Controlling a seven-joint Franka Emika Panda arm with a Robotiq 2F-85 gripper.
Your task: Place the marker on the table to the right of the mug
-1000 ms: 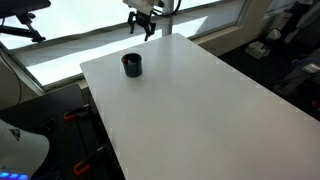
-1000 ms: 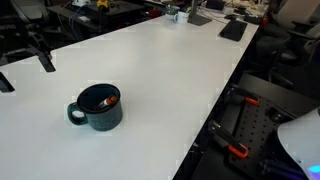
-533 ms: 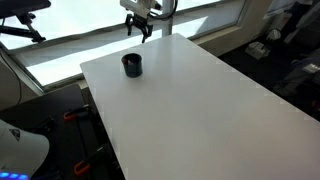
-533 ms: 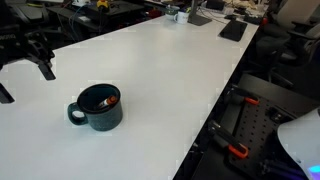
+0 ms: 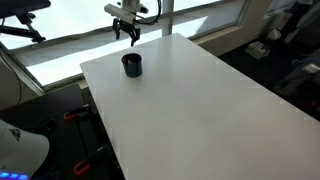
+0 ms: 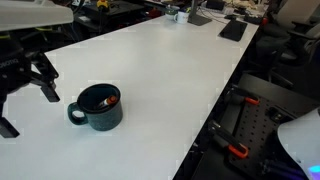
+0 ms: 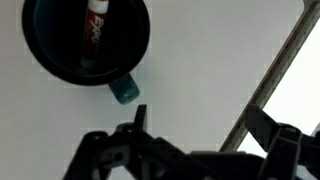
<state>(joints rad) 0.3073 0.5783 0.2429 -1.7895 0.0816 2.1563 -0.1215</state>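
The dark teal mug [image 5: 132, 65] stands near the far left corner of the white table [image 5: 200, 100]; it also shows in an exterior view [image 6: 97, 108] and in the wrist view [image 7: 88, 42]. The marker [image 7: 97, 22] lies inside the mug, with a red and white label showing; in an exterior view it appears as a tip at the rim [image 6: 108, 100]. My gripper [image 5: 127, 35] hangs above and just behind the mug, open and empty. Its fingers [image 6: 25, 105] are spread beside the mug. In the wrist view the fingers [image 7: 200, 120] are wide apart over bare table [image 7: 200, 60].
A window ledge runs behind the table's far edge [image 5: 90, 45]. Desks with dark gear stand beyond the table [image 6: 232, 28]. A black stand with red clamps sits on the floor by the table [image 6: 245, 125]. The table edge crosses the wrist view [image 7: 270, 75].
The gripper has moved from the table's far edge toward the mug and now sits close above and beside it. Mug and marker have not moved.
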